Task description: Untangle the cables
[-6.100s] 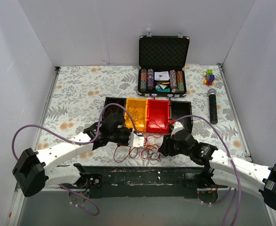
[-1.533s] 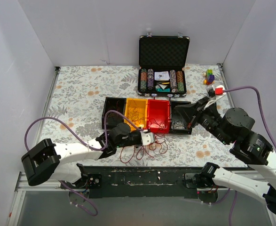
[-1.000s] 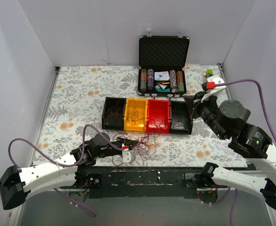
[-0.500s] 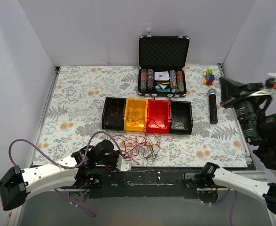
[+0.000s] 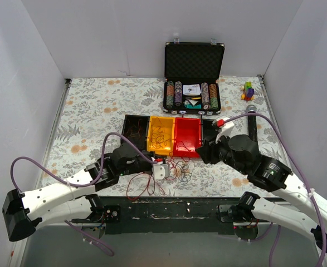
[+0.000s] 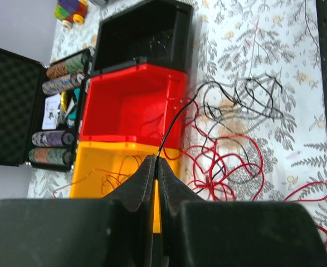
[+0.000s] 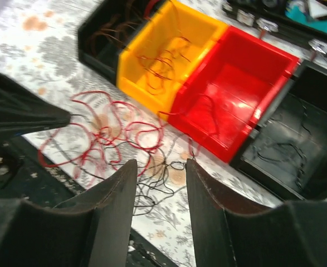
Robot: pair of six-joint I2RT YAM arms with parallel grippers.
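Note:
The cables (image 5: 177, 169) lie as a loose red and black nest on the flowered cloth, just in front of the row of bins. My left gripper (image 5: 162, 169) sits at the nest's left side. In the left wrist view it (image 6: 156, 159) is shut on a thin black cable that runs out to the nest (image 6: 230, 161). My right gripper (image 5: 203, 151) hovers at the nest's right, by the red bin (image 5: 185, 153). The right wrist view shows it (image 7: 160, 164) open above the strands (image 7: 113, 133), with nothing between its fingers.
The bin row runs black (image 5: 134, 127), yellow (image 5: 159, 151), red, black (image 5: 221, 146); some hold loose strands. Behind them stands an open poker chip case (image 5: 192, 89). A microphone (image 5: 251, 119) and toy blocks (image 5: 247, 90) lie at the right. The black base rail (image 5: 169, 208) runs along the table's near edge.
My right arm has swung down from high on the right to the front of the bins, and its jaws have opened. My left gripper has moved toward the bins, dragging the cables along.

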